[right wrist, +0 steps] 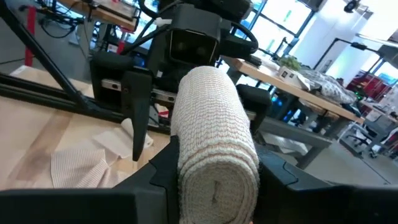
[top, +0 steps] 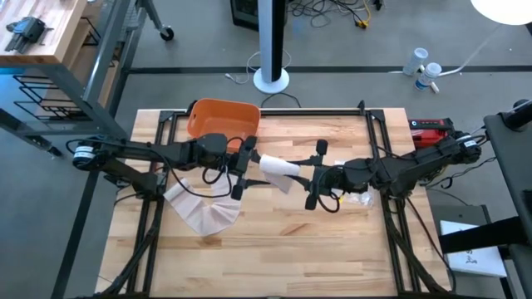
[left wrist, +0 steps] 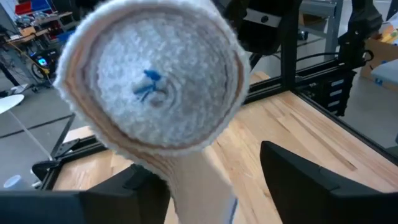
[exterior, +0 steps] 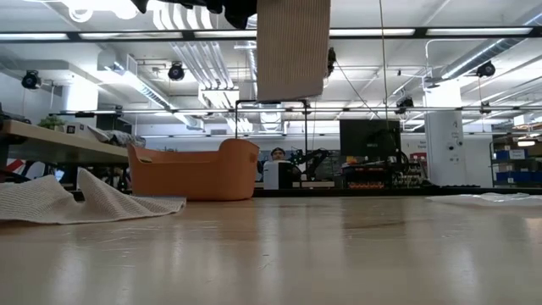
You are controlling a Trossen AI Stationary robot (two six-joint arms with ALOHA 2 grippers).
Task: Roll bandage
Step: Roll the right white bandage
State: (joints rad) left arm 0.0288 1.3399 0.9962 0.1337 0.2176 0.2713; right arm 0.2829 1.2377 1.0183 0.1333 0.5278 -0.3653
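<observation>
The right pincer [top: 314, 177] is clamped around the bandage roll [top: 278, 169], held above the surface [top: 332, 241]. The left pincer [top: 243, 169] faces the roll's end, spread wide, gripping nothing.

Bright, even light from ceiling strip lamps [exterior: 474, 36]; soft shadows on the table [top: 274, 241]. Up close, the bandage roll [left wrist: 152, 84] blurs; windows behind glare white.
</observation>
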